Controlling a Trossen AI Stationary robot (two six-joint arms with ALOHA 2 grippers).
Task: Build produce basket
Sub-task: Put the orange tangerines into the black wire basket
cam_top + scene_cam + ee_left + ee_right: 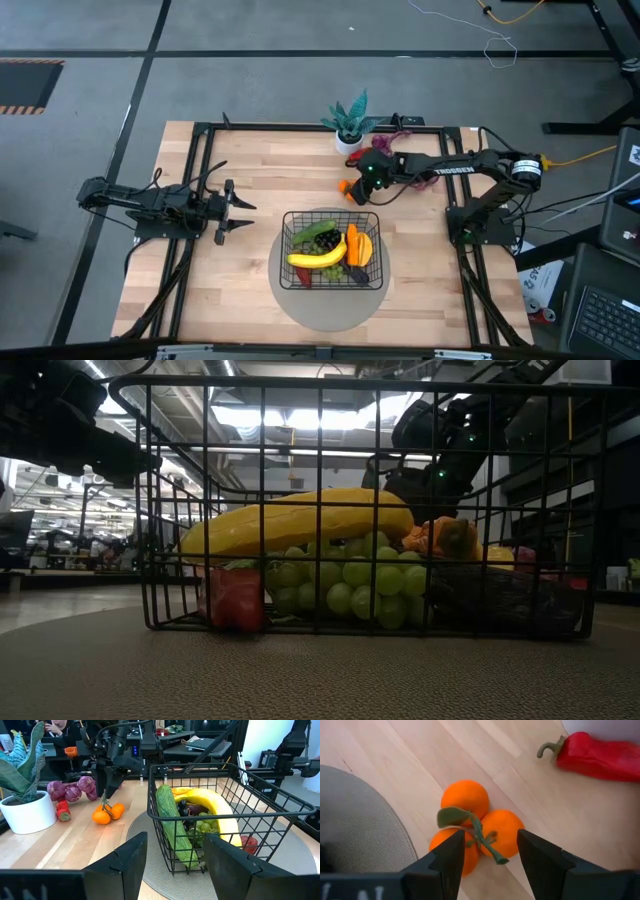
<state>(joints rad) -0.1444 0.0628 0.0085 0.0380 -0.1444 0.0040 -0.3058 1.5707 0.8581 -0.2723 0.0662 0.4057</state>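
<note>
From above, the basket [331, 249] sits on a round grey disc [300, 300] near the front middle of the wooden table [250, 170], already holding a banana [318, 259], a cucumber [310, 233] and grapes [325, 243]. The right gripper [362, 188] hangs over a bunch of oranges [346, 187] just behind the basket, probably lining up a grasp. The left gripper [236, 209] waits with fingers wide, left of the basket. A potted plant [349, 125] stands at the back edge.

At table height, the banana [300, 520] lies on green grapes [350, 580] behind the wire, and a lit workshop shows beyond.

The left wrist view shows a red pepper [62, 810] beside the white pot [27, 812] and a person seated in the background.

The right wrist view has spread fingers [452, 862] straddling the oranges [475, 827], not yet closed.
</note>
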